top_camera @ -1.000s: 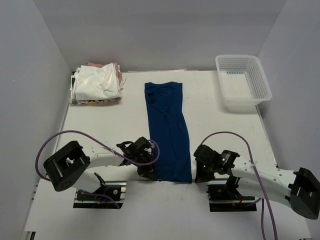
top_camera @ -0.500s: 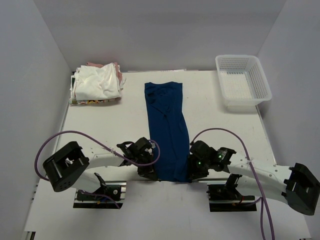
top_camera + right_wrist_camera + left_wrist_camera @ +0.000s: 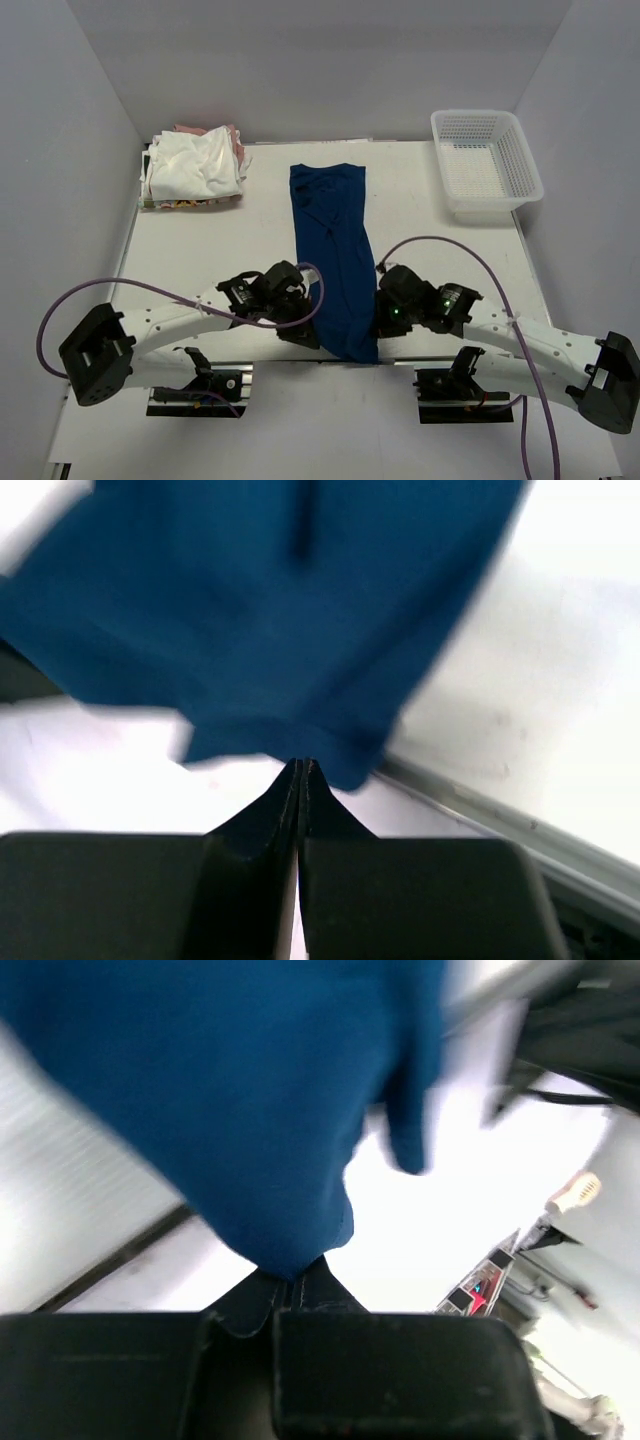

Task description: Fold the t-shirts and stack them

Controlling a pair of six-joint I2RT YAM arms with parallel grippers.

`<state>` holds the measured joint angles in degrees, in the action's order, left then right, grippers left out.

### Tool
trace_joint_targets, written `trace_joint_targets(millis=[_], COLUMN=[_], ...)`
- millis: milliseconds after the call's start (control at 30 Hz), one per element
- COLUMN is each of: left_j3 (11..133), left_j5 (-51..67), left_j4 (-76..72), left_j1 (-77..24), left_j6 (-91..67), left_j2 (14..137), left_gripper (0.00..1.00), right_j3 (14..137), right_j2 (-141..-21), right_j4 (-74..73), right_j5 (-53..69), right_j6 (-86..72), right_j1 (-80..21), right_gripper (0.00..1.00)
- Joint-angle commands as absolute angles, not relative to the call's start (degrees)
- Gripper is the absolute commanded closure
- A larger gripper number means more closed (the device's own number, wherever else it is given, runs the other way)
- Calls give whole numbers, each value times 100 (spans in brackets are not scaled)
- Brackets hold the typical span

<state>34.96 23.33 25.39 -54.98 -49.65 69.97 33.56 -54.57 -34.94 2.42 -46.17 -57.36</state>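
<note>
Since closing in, the left end effector (image 3: pixel 381 325) grips the navy t-shirt (image 3: pixel 335 240).

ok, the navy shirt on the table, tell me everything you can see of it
The navy t-shirt looks like soft plain cloth, folded lengthwise into a long narrow strip with no print showing and a few creases near its far end. It lies along the middle of the table, far end toward the back wall. One near corner is pinched by the shut left gripper, the other hangs free of the shut right gripper. Nothing else touches it.
</note>
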Motion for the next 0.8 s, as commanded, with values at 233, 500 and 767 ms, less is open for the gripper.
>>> trace_joint_targets(millis=[233, 500, 767], left_j3=[4516, 4307, 4254], left_j5=[2241, 2241, 2241], left_j4=[2996, 3173, 3173], left_j1=[-5405, -5405, -5405], left_j6=[-4236, -4254, -4368], left_j2=[7066, 7225, 7225], left_gripper=[100, 100, 100], right_j3=[4702, 3596, 3199], right_j2=[-6257, -5669, -6231], right_j4=[-4032, -3666, -3112], right_j5=[-853, 694, 756], right_j6=[-3771, -2382, -2504], right_j1=[-5511, -5677, -6214], right_gripper=[100, 51, 10])
